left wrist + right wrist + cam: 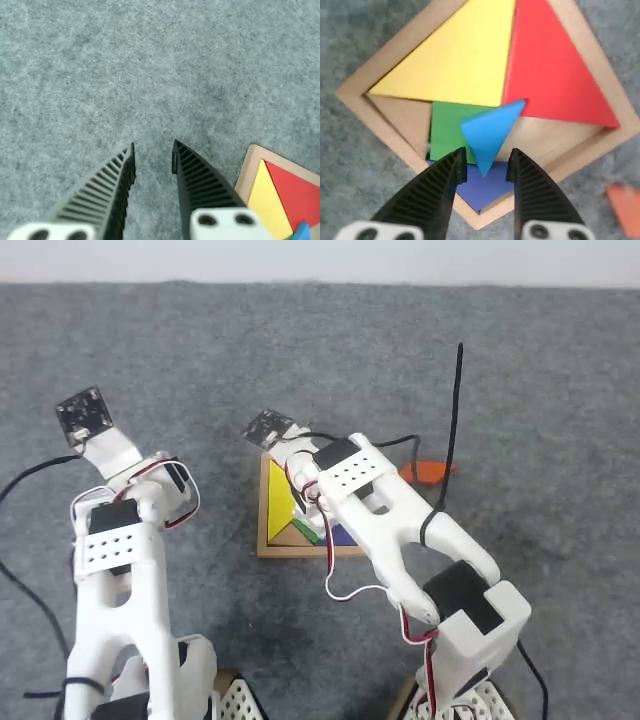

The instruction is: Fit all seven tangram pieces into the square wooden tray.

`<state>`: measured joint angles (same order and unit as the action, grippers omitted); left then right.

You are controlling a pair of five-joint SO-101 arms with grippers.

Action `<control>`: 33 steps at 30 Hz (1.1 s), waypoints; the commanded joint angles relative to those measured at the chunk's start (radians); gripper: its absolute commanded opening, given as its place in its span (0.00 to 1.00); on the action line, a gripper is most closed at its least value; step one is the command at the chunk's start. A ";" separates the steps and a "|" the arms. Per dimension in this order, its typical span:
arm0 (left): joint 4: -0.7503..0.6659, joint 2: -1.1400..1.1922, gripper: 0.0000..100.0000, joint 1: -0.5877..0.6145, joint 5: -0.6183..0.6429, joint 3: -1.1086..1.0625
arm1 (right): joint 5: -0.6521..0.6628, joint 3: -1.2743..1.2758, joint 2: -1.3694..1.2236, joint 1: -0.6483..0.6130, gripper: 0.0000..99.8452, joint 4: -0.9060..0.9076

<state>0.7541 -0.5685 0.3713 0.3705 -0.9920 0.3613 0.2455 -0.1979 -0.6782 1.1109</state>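
Note:
The square wooden tray (357, 102) holds a yellow triangle (457, 55), a red triangle (552, 70), a green square (445, 135) and a purple piece (485, 187). A small blue triangle (490, 132) lies askew over the green square and bare wood. My right gripper (487, 152) hangs just above it, open, its fingers straddling the triangle's tip without visibly touching. In the high view the right arm (370, 495) covers most of the tray (265, 540). My left gripper (152, 147) is open over bare carpet, left of the tray corner (250, 165).
An orange piece (428, 472) lies on the grey carpet right of the tray, also seen as the orange piece (625, 207) past the tray's edge. A thin black cable tie sticks up from the right arm, passing over its right end. The left arm (125, 530) stands left of the tray.

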 commanded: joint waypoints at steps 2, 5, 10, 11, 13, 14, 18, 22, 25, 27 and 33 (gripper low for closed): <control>-0.029 -0.040 0.13 -0.006 0.009 0.015 | 0.167 -0.052 0.044 -0.019 0.14 0.005; -0.029 -0.040 0.13 -0.006 0.009 0.015 | 0.203 -0.072 0.044 -0.018 0.14 0.008; -0.029 -0.040 0.13 -0.006 0.009 0.015 | 0.264 -0.071 0.071 0.030 0.14 -0.008; -0.029 -0.040 0.13 -0.005 0.009 0.015 | 0.267 -0.068 0.088 0.039 0.14 -0.024; -0.029 -0.040 0.13 -0.005 0.009 0.015 | 0.262 -0.066 0.110 0.051 0.14 -0.053; -0.029 -0.040 0.13 -0.005 0.009 0.015 | 0.262 -0.060 0.113 0.051 0.12 -0.071; -0.029 -0.040 0.13 -0.005 0.009 0.015 | 0.262 0.008 0.105 0.038 0.01 -0.179; -0.029 -0.040 0.13 -0.005 0.009 0.015 | 0.201 0.054 0.099 0.039 0.00 -0.285; -0.029 -0.040 0.13 -0.005 0.009 0.015 | 0.127 0.077 0.099 0.039 0.01 -0.341; -0.029 -0.040 0.13 -0.005 0.009 0.015 | 0.120 0.087 0.099 0.039 0.01 -0.355; -0.029 -0.040 0.13 -0.005 0.009 0.015 | 0.112 0.084 0.099 0.039 0.01 -0.360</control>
<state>0.7541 -0.5685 0.3713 0.3705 -0.9920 0.4872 0.3391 -0.1596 -0.6460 0.7718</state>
